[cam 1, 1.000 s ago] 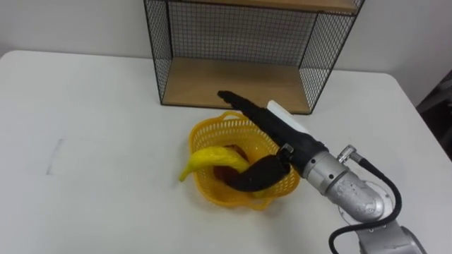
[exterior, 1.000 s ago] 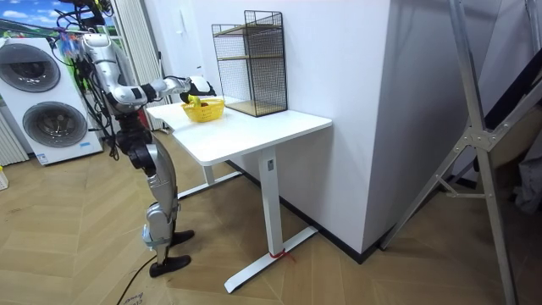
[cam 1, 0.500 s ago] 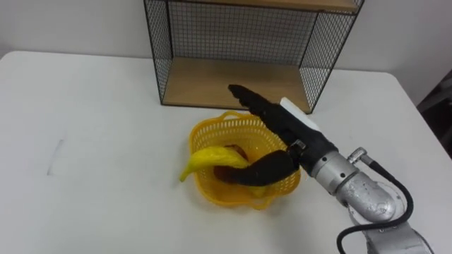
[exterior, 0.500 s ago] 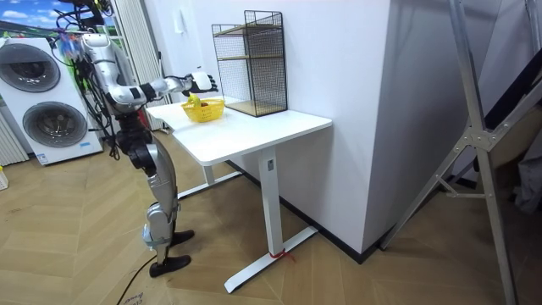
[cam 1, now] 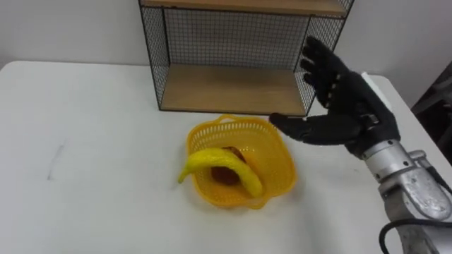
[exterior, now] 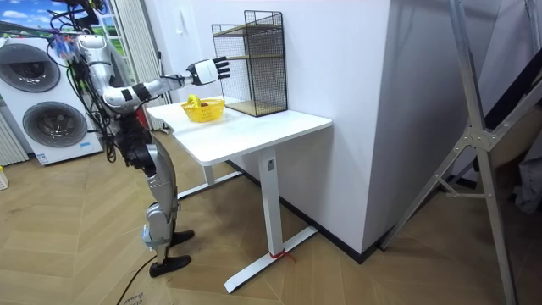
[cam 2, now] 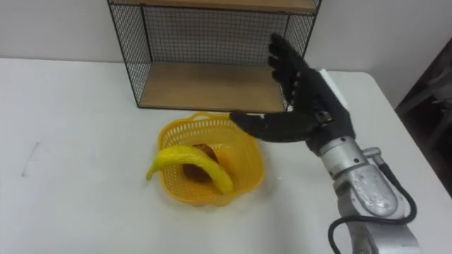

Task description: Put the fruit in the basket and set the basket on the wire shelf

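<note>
A yellow plastic basket stands on the white table just before the wire shelf. A yellow banana lies across the basket, its tip over the left rim, on top of a dark reddish fruit. My right hand hovers open above and to the right of the basket, fingers spread, holding nothing.
The shelf has a wooden bottom board and a higher board; its front is open toward the basket. The table's right edge lies close to my arm. In the room view I stand at the table's end, washing machines behind me.
My right hand has lifted out of the basket, moved up and to the right, and spread open. The banana and basket stay put. The eye view has shifted slightly.
</note>
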Motion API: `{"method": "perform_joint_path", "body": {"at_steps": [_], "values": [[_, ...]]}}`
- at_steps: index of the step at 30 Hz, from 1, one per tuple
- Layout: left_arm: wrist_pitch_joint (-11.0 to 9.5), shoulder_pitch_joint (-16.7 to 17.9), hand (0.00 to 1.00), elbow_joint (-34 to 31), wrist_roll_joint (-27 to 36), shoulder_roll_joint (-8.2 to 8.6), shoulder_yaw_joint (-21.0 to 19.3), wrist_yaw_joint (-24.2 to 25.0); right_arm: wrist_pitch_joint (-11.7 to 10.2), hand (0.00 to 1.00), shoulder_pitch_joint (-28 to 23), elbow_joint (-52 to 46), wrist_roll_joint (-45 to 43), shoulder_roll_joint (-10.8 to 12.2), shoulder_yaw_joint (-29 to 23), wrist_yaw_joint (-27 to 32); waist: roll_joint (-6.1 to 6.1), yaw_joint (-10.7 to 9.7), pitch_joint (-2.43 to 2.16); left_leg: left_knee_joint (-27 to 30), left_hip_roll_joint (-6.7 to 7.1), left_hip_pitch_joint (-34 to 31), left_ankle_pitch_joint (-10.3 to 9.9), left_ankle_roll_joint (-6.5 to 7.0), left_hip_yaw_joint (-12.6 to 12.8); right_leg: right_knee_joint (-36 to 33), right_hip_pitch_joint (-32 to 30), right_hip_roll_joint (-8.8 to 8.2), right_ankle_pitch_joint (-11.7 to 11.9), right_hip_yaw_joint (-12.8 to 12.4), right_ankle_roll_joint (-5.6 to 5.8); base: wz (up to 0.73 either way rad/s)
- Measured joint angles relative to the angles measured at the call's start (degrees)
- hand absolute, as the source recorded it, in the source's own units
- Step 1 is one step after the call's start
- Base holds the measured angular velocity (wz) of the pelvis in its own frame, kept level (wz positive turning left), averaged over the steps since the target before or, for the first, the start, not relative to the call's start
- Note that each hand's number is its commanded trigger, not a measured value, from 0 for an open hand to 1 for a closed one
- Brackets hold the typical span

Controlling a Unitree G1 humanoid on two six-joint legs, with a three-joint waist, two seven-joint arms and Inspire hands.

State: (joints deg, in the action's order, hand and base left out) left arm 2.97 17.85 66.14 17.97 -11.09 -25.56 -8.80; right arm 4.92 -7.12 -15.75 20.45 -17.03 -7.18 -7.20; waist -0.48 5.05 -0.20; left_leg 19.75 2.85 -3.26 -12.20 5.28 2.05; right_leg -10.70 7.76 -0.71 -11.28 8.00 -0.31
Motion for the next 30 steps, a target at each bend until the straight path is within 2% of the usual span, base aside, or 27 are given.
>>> {"method": "perform_joint_path", "body": {"at_steps": [2, 3, 5, 6, 7, 8, 9, 11, 13, 14, 17, 22, 24, 26, 30], "values": [[-0.3, 0.0, 0.0, -3.2, 3.0, -0.01, -5.0, -6.0, 0.0, 0.0, -0.6, -0.4, -0.2, -0.1, -1.6, 3.1, 0.78, 0.0, -0.02, -0.1, 0.08, 0.2, 0.2, -0.02, -0.2, 0.0, 0.0, -0.2, 0.0, 0.0, 0.0, 0.06], [-0.4, 0.2, 0.0, -4.7, 3.4, -0.01, -6.0, -7.7, -0.1, 0.0, -1.0, -0.4, -0.2, 0.0, -1.8, 4.2, 0.96, 0.1, 0.0, -0.1, 0.06, 0.3, 0.2, -0.04, -0.2, 0.1, 0.1, -0.26, 0.0, 0.1, 0.0, 0.05], [-0.5, 1.3, 0.0, -14.5, 1.5, 0.23, -9.9, -14.9, -0.1, 0.0, -3.2, -0.5, -0.5, 0.6, -2.9, 7.5, 1.06, 0.4, -0.04, -0.7, 0.07, 0.8, 0.5, -0.28, -0.5, 0.0, 0.4, -0.29, 0.0, 0.2, 0.0, 0.05], [-0.6, 1.5, 0.0, -17.6, 0.4, 0.32, -10.9, -16.9, -0.1, 0.0, -3.7, -0.5, -0.7, 0.7, -3.3, 8.2, 1.04, 0.5, -0.05, -0.8, 0.1, 0.9, 0.7, -0.39, -0.6, 0.1, 0.4, -0.27, 0.0, 0.2, -0.01, 0.07], [-0.6, 1.6, 0.0, -24.6, -1.7, 0.32, -12.0, -21.3, -0.2, 0.0, -4.8, -0.5, -0.2, 0.7, -3.9, 9.7, 1.03, 0.6, -0.04, -1.0, 0.18, 0.8, 0.9, -0.5, -0.9, 0.2, 0.3, -0.28, 0.0, 0.5, -0.04, 0.04], [-1.3, 1.4, 0.0, -32.0, -4.0, 0.32, -12.0, -25.7, -0.2, 0.0, -5.9, -0.5, 0.0, 0.8, -4.4, 11.3, 1.05, 1.3, -0.05, -1.1, 0.25, 0.6, 1.0, -0.59, -0.9, 0.3, 0.0, -0.34, -0.3, 0.3, -0.36, 0.04], [-2.0, 1.2, 0.0, -35.7, -5.1, 0.32, -11.9, -27.6, -0.2, 0.0, -6.4, -0.5, 0.0, 0.9, -4.6, 12.0, 1.06, 1.6, -0.09, -1.1, 0.31, 0.6, 1.1, -0.61, -0.9, 0.4, 0.0, -0.36, -0.4, 0.3, -0.39, 0.0], [-4.9, 0.7, 0.0, -49.1, -10.0, 0.42, -11.1, -35.4, -0.4, 0.0, -8.9, -0.5, -0.8, 1.2, -4.8, 13.9, 1.17, 1.7, -0.25, -1.6, 0.54, 0.9, 1.4, -0.6, -1.0, 0.9, 0.4, -0.4, -0.6, 0.1, -0.35, 0.04], [-7.3, 0.4, 0.0, -55.5, -14.7, 0.69, -10.9, -39.9, -1.0, 0.0, -9.9, -0.4, -2.1, 2.1, -4.9, 15.4, 1.11, 1.5, -0.21, -1.8, 0.65, 0.8, 1.4, -0.58, -1.0, 0.9, 0.3, -0.35, -0.7, 0.3, -0.3, 0.0], [-7.8, -0.4, 0.0, -58.9, -18.8, 1.08, -10.8, -42.4, -1.5, 0.0, -10.7, -0.3, -2.3, 2.3, -4.9, 16.4, 1.33, 1.4, -0.45, -1.9, 0.77, 0.9, 1.4, -0.55, -1.0, 0.9, 0.2, -0.28, -0.7, 0.5, -0.28, 0.0], [-8.4, -0.5, 0.0, -66.0, -24.4, 1.08, -10.1, -46.0, -1.9, 0.0, -11.8, 0.4, -2.7, 2.3, -5.4, 18.2, 1.39, 1.3, -0.43, -2.2, 0.81, 1.0, 1.4, -0.52, -0.9, 0.9, 0.2, -0.31, -0.7, 0.6, -0.25, 0.0], [-9.2, -0.5, 0.0, -72.6, -24.3, 1.23, -9.0, -47.2, -4.4, 0.0, -12.2, 3.3, -0.8, 2.9, -5.3, 18.9, 1.51, 1.1, -0.33, -2.6, 0.74, 1.4, 1.3, -0.6, -1.0, 0.9, 0.5, -0.26, -0.5, 1.1, -0.31, 0.01], [-10.4, -0.7, 0.0, -74.4, -23.3, 1.52, -7.5, -46.9, -5.1, 0.0, -12.2, 4.3, -0.4, 2.9, -5.3, 18.8, 1.77, 1.1, -0.07, -2.5, 0.78, 1.2, 1.2, -0.57, -1.3, 0.8, 0.6, -0.25, -0.5, 1.5, -0.31, 0.07], [-11.7, -1.5, 0.0, -76.0, -21.6, 1.54, -4.3, -46.1, -6.8, 0.0, -12.1, 6.2, 0.2, 2.9, -4.9, 18.0, 2.24, 1.2, 0.29, -2.1, 0.8, 0.9, 1.0, -0.57, -1.5, 0.8, 0.5, -0.23, -0.5, 1.6, -0.31, 0.05], [-13.1, -2.3, 0.0, -76.8, -16.9, 1.58, 0.8, -42.5, -6.9, 0.0, -12.0, 6.9, 1.7, 3.2, -2.8, 16.1, 2.4, 0.7, 0.63, -2.2, 0.79, 0.9, 1.0, -0.56, -1.4, 0.6, 0.4, -0.26, -0.5, 1.6, -0.31, 0.0]]}}
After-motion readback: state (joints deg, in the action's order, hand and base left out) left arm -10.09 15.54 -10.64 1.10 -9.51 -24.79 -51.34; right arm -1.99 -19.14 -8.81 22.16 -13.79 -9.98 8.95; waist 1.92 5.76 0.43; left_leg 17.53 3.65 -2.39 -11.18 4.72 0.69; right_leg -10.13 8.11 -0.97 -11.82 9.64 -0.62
